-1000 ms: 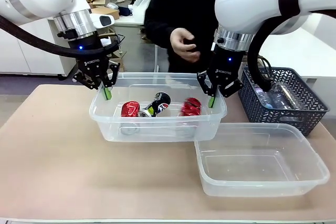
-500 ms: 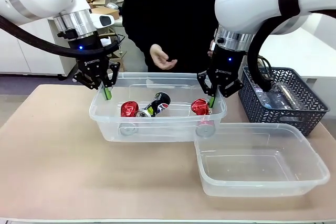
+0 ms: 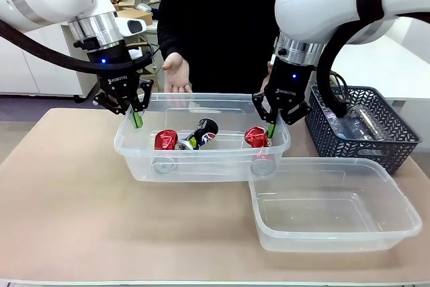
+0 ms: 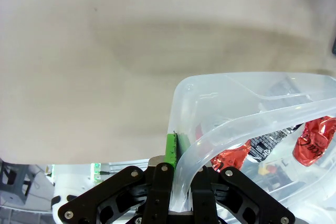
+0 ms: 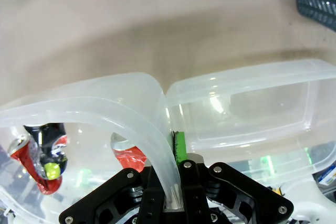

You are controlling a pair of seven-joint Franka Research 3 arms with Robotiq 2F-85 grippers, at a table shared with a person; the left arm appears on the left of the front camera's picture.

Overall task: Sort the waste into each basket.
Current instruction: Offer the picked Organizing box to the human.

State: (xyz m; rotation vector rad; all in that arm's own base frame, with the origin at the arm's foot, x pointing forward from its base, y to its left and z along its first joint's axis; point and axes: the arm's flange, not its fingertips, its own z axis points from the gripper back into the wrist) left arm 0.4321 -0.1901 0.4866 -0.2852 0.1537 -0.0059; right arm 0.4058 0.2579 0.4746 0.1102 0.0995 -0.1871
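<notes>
**Both grippers pinch one tub's rim**

The left gripper [image 3: 137, 119] is clamped on the rim of the tub [image 3: 201, 155] at its 9 o'clock end, and the right gripper [image 3: 271, 130] at 3 o'clock. Three cans [image 3: 203, 132] lie inside. The empty tub [image 3: 336, 234] crowds its 4 o'clock corner. A basket [image 3: 396, 140] of bottles [image 3: 356, 124] stands near at 3 o'clock. Bare table [image 3: 67, 199] spreads from 6 to 9 o'clock.

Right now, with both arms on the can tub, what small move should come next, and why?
Probably shift both arms together, keeping the tub level. The left gripper and right gripper each pinch its rim at opposite ends, jaws shut, and three cans lie loose inside; an uneven move could twist the tub or roll them.
</notes>
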